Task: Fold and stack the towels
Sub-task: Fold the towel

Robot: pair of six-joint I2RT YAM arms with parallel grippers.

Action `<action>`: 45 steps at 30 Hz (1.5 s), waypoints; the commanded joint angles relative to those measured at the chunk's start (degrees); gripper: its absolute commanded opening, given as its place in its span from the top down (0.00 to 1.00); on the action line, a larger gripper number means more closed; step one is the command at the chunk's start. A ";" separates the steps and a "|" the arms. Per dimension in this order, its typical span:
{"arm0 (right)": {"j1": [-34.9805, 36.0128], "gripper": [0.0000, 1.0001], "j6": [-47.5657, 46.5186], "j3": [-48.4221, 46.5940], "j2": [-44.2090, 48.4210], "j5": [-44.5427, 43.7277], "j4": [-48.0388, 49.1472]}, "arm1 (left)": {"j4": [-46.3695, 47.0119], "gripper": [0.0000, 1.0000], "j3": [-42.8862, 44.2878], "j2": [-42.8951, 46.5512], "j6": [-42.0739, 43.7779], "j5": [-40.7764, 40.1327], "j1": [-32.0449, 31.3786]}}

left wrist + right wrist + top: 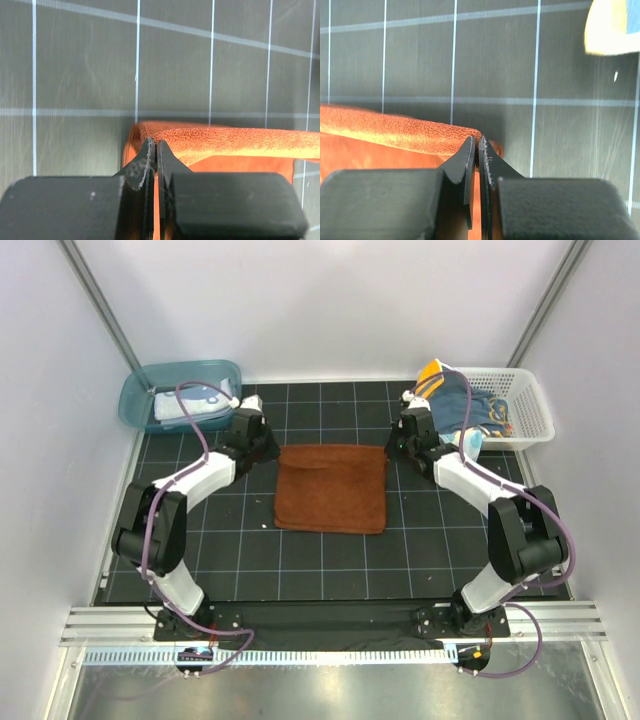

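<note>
A rust-brown terry towel lies on the black grid mat in the middle. My left gripper is shut on its far left corner; in the left wrist view the jaws pinch the towel's edge. My right gripper is shut on the far right corner, pinching the towel's edge in the right wrist view. A navy towel with yellow-orange border sits in the white lattice basket. A pale blue/white towel lies in the teal tub.
The teal tub stands at the back left corner, the white basket at the back right. A yellow and blue cloth corner shows in the right wrist view. White walls enclose the mat on three sides.
</note>
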State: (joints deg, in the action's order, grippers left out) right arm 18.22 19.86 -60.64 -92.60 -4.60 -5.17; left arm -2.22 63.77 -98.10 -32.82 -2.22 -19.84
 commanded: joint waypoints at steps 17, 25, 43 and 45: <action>7.36 0.99 5.54 17.92 18.41 -6.73 2.80 | 3.54 1.00 -16.83 17.59 -1.90 -4.20 -4.16; 9.03 0.99 7.39 22.23 22.89 -8.85 2.71 | 3.71 1.00 -20.61 21.20 -2.51 -4.55 -4.86; 11.22 0.99 10.55 29.96 25.89 -8.67 4.81 | 5.03 1.00 -26.50 21.99 -3.04 -4.55 -6.36; 11.40 0.99 11.08 31.10 25.71 -8.41 4.91 | 5.29 1.00 -27.20 21.73 -3.22 -4.55 -6.62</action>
State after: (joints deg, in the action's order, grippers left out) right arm 29.50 29.82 -30.92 -68.45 -11.42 -2.70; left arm 0.49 37.47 -76.88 -35.83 -4.51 -26.39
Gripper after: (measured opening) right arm 0.100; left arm 0.033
